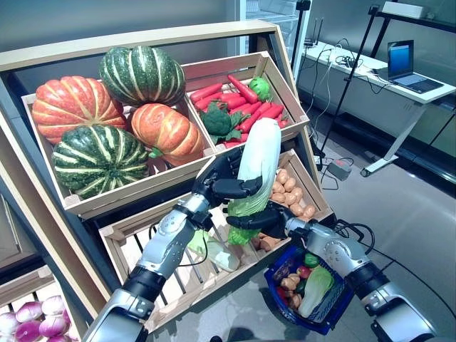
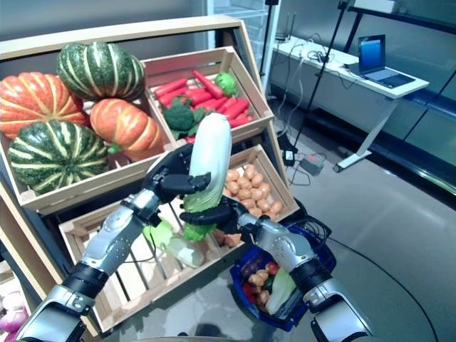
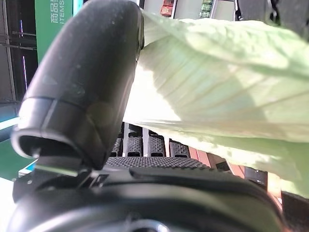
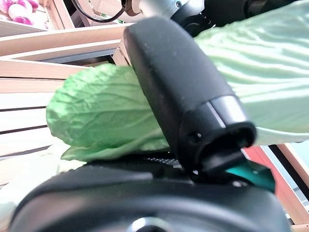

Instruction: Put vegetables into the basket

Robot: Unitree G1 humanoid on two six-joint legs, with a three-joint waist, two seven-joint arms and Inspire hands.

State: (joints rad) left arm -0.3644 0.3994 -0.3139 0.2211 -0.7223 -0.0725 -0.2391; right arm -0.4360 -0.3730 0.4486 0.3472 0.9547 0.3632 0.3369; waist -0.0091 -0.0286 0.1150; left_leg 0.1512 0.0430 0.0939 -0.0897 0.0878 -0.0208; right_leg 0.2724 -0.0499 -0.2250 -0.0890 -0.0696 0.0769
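Holding napa cabbage (image 1: 258,160) upright above lower crate (image 1: 142,235): left hand (image 1: 226,182) clasps mid-body, right hand (image 1: 262,217) curls round leafy base. Likely light, soft, bruisable; grip firm white stalk. Basket (image 1: 335,310) at 5 o'clock.

- Left arm (image 1: 167,246) rises from the lower left of the frame toward centre, forearm slanting up.
- Left hand (image 1: 226,182) sits at centre, fingers and thumb curled round the cabbage (image 1: 256,160).
- Right arm (image 1: 356,274) enters from the lower right.
- Right hand (image 1: 260,217) lies just below the left, gripping the cabbage's leafy lower end.
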